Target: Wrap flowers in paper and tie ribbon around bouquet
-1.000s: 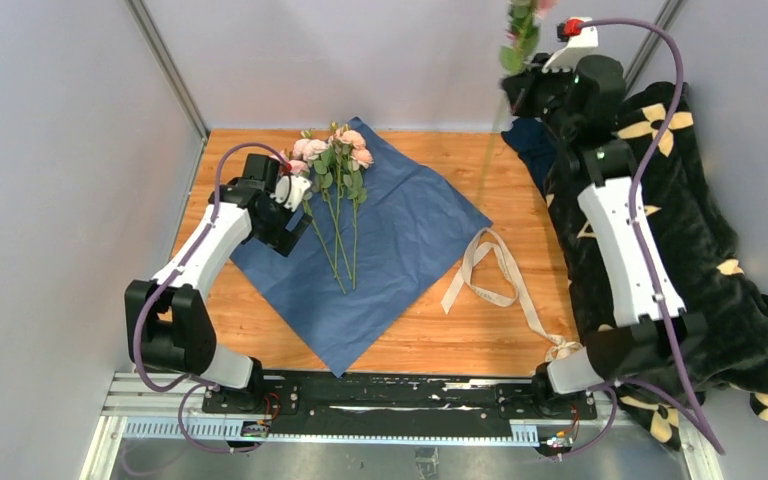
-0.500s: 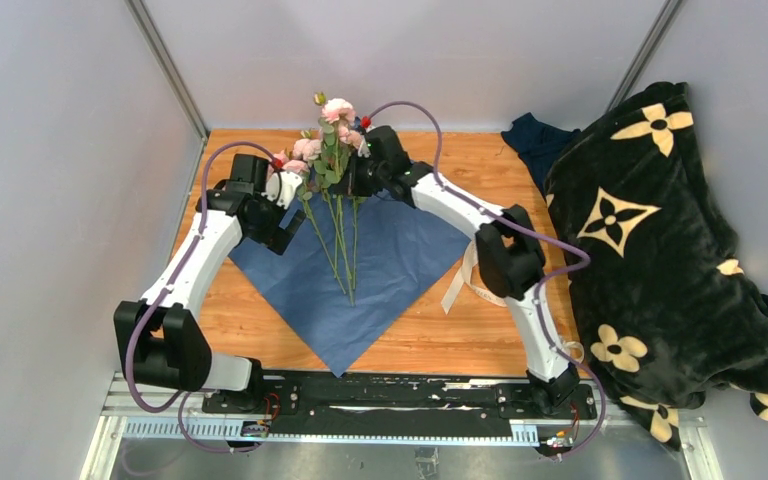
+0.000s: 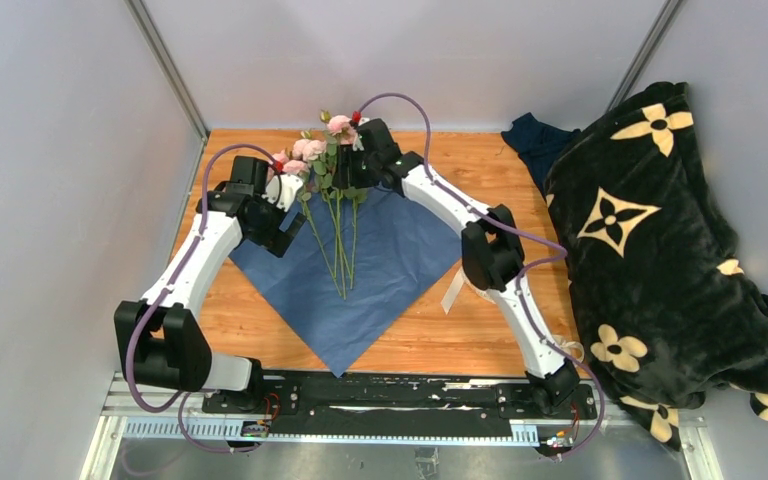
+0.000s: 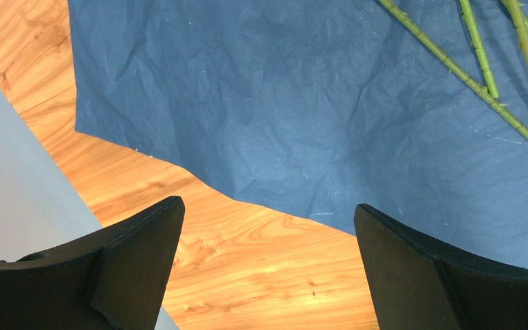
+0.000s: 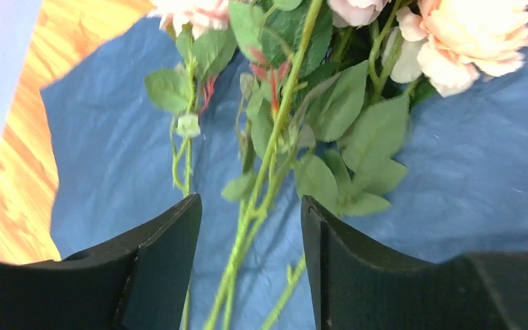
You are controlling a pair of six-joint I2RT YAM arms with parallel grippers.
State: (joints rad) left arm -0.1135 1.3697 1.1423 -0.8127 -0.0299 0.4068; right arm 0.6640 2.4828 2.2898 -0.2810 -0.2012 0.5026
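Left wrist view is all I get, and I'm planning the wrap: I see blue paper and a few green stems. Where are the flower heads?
Observer: The flowers have their heads at the far corner of the paper, with the stems running toward its near corner.
Operator: Where is the right end effector?
Observer: The right end effector is over the leaves just below the heads. Its fingers are apart, with a stem running between them.
Operator: And the ribbon?
Observer: The ribbon lies on the table to the right of the paper, mostly hidden under the right arm.
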